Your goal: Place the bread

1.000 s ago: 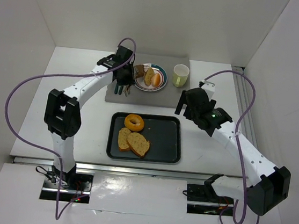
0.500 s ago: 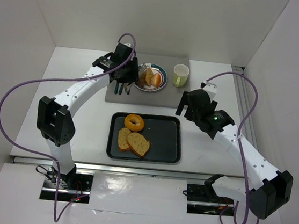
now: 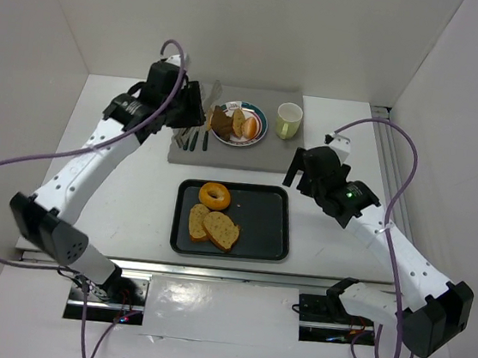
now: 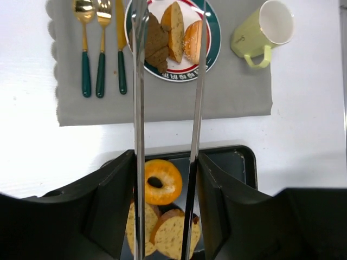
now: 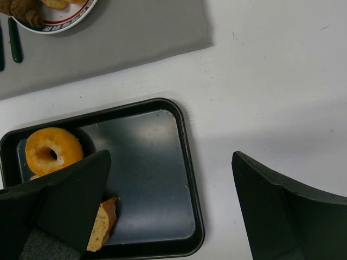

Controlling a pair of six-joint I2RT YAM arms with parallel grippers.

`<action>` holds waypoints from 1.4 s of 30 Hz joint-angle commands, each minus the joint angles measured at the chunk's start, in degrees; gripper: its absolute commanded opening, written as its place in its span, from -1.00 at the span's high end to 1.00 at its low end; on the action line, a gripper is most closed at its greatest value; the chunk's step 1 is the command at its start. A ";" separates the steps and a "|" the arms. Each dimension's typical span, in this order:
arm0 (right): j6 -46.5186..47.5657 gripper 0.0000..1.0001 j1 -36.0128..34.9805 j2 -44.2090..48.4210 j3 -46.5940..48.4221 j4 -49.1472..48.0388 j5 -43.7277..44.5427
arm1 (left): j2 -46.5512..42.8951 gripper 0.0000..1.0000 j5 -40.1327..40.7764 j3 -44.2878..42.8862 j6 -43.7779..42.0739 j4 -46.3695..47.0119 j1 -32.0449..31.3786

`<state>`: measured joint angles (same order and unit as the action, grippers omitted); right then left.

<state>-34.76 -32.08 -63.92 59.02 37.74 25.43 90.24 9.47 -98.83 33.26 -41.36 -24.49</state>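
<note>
Nearest us, the black tray [image 3: 260, 233] holds what it held a second ago: a bagel [image 3: 214, 196] at its 11 o'clock corner and two toast slices [image 3: 214, 227] at 8 o'clock. None of them has shifted.

At the tray's 3 o'clock, the right gripper [image 3: 302, 171] hangs over bare table, about where it was. Its jaws are spread wide with nothing between them.

Beyond the tray at 12 o'clock lies the grey mat [image 3: 267, 156]. The plate [image 4: 214, 32] sits on it, with the cutlery [image 3: 192, 139] at the plate's 9 o'clock and the cup [image 3: 289, 120] at its 3 o'clock.

The dark bread [image 4: 154, 40] now lies on the plate's 9 o'clock side, touching a pale slice [image 4: 176, 30], with an orange bun [image 4: 192, 40] just past that.

The main change is in the left arm. A second ago the left gripper [image 4: 170, 21] sat low at the plate's 9 o'clock edge. Since then it has drawn back toward 9 o'clock. Its long metal fingers [image 4: 139, 108] stand parallel and apart, released, and the dark bread lies free of them.
</note>
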 commanded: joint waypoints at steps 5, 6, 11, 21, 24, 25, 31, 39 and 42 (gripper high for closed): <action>-0.39 -1.00 0.35 1.78 -0.84 -0.46 -0.02 | -12.18 -0.17 7.57 12.33 -3.72 -0.04 6.46; 0.22 -1.00 0.35 1.78 -0.84 -1.08 -0.03 | -12.19 -0.17 7.58 13.91 -3.72 1.19 7.69; 0.75 -1.00 0.35 -0.06 -0.23 -1.70 -1.08 | -7.37 -0.20 11.87 15.86 -3.72 7.26 14.55; 0.75 -1.00 0.35 -0.06 -1.37 -3.02 -1.08 | 11.53 -0.22 26.66 14.45 -5.22 18.06 18.86; 0.22 -1.00 0.35 -0.06 -1.37 -3.02 -0.56 | 17.15 -0.27 24.64 13.31 -5.22 18.07 20.54; 0.22 -1.00 0.35 -0.06 -1.37 -3.02 -0.56 | 18.30 -0.27 23.76 13.31 -5.74 18.07 21.32; 0.22 -1.00 0.87 -0.06 -2.42 -2.49 0.06 | 25.24 -0.75 12.09 6.47 -7.23 12.56 26.33; -0.30 -1.00 0.87 -3.84 0.04 -0.65 2.69 | 17.12 -0.99 -1.90 -1.28 -6.63 2.60 26.34; -0.83 -1.00 1.40 -5.95 1.62 -0.12 3.22 | 10.25 -0.99 -7.27 4.57 -6.62 3.03 22.48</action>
<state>-34.87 -31.53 -68.64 57.36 37.26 26.28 110.54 10.35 -96.55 26.96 -36.97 1.58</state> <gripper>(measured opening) 0.999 0.993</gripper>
